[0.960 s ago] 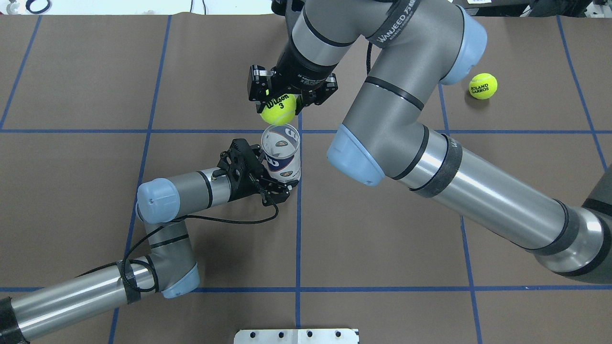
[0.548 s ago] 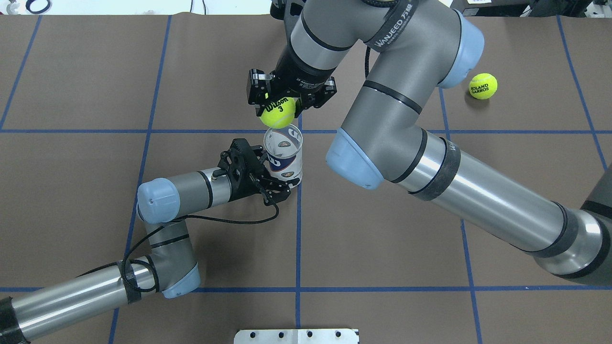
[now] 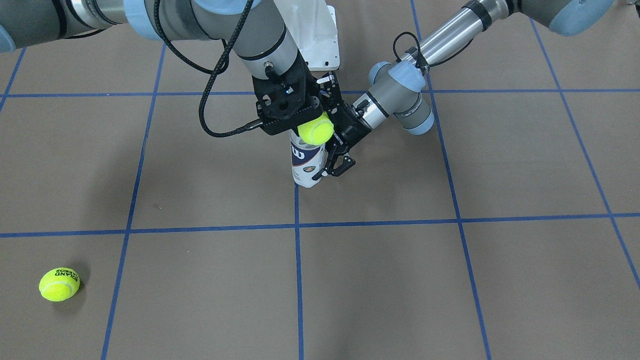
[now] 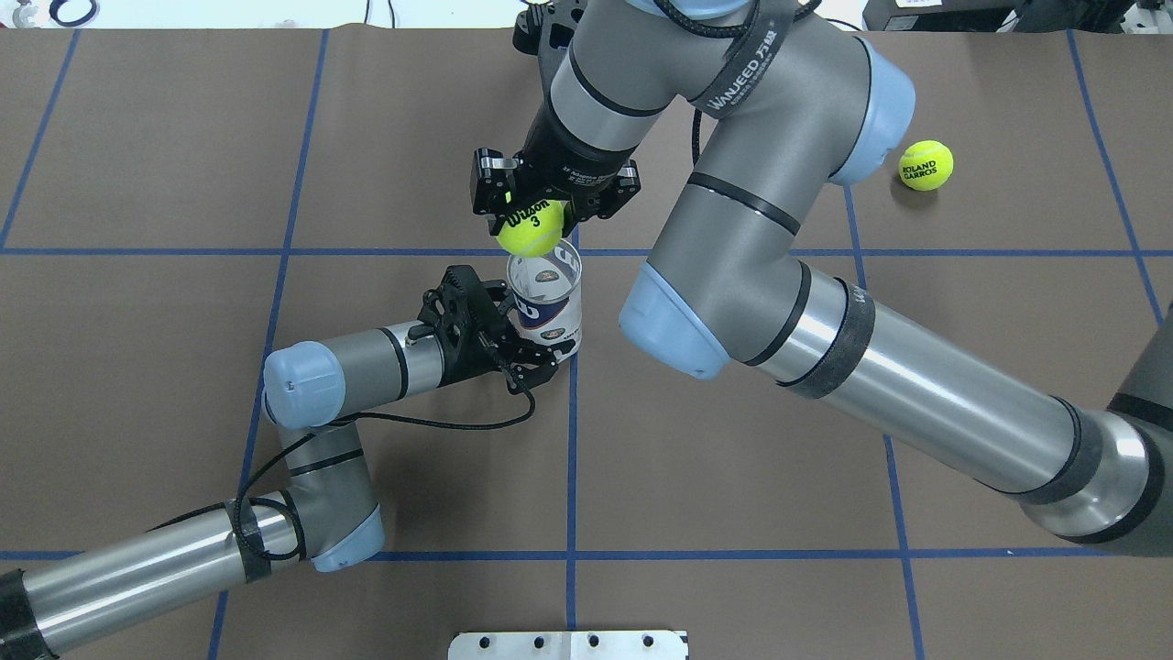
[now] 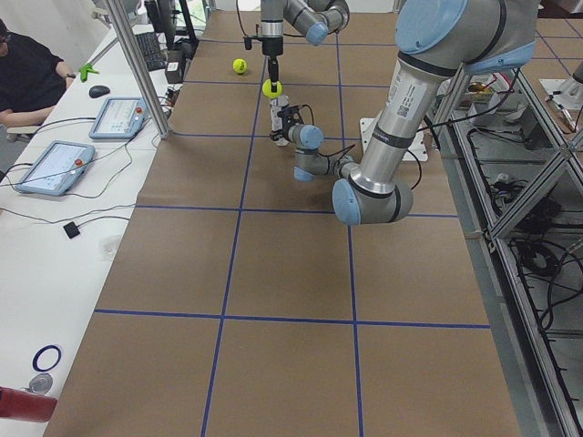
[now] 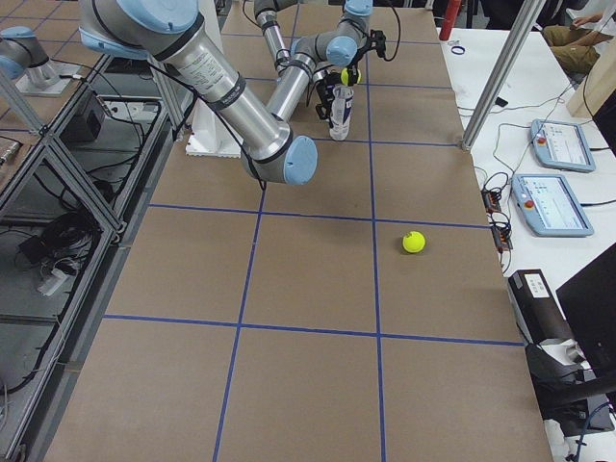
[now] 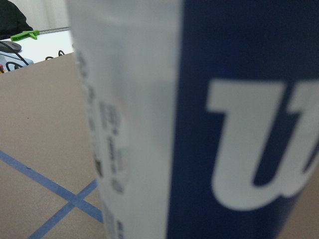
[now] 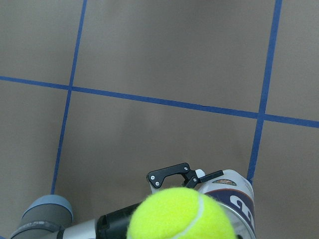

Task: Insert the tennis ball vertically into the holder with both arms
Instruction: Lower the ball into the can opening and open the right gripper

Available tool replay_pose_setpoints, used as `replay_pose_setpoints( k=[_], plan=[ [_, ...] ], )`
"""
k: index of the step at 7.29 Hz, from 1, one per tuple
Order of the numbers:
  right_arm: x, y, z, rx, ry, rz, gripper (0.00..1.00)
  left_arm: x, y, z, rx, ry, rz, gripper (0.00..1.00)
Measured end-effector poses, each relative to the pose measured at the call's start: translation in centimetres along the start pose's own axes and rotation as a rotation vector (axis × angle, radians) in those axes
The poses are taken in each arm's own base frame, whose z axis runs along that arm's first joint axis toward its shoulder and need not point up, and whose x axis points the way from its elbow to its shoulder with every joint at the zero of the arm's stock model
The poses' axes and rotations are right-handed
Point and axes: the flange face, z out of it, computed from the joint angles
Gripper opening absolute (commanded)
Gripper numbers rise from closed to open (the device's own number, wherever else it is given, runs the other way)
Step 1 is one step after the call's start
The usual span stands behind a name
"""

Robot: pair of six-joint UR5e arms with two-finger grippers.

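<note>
The clear tennis-ball can (image 4: 547, 302) stands upright near the middle of the table (image 4: 147, 385), beside a crossing of the blue tape lines, with its mouth open and no ball visible inside. Its lower part is clasped from the side by the left gripper (image 4: 522, 341), whose fingers appear closed against the labelled wall just above the base. In the left wrist view the navy label with the white "W" fills about the right half of the picture. The Wilson tennis ball (image 4: 530, 229) is pinched between the fingers of the right gripper (image 4: 539, 206), which points downward. The ball hangs just above the can's rim but is not centred: in the overhead view it overlaps only the far edge of the mouth, and in the right wrist view the opening lies off to one side beneath it. The step in hand is judged to be the lining-up of the ball over the opening, with insertion not yet begun. The next move calls for a small sideways correction, a straight descent into the mouth and then a release, while the can is held steady. The fit looks close, so the rim could be caught. A Roland Garros tennis ball (image 4: 926, 165) lies well apart, toward the table's far right corner.
</note>
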Motion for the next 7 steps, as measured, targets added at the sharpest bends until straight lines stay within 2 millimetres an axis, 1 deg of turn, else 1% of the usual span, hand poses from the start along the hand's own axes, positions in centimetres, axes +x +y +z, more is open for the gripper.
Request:
replay_pose_setpoints(
  k=[2,3,4,5,7],
  plan=[
    [0.22,0.10,0.30,-0.002,0.005,0.002,0.00,0.00,0.00,0.00,0.000,0.000,-0.002,0.78],
    [0.27,0.15,0.40,-0.003,0.006,0.002,0.12,0.00,0.00,0.00,0.000,0.000,-0.003,0.78],
    [0.29,0.21,0.49,-0.005,0.007,0.002,0.43,0.01,-0.03,-0.01,0.001,0.000,-0.003,0.78],
    [0.36,0.23,0.56,-0.006,0.008,0.002,0.68,0.02,-0.06,-0.02,0.002,0.001,-0.003,0.78],
    [0.44,0.28,0.64,-0.007,0.009,0.003,0.83,-0.02,-0.10,-0.04,0.003,0.000,-0.003,0.78]
  ],
)
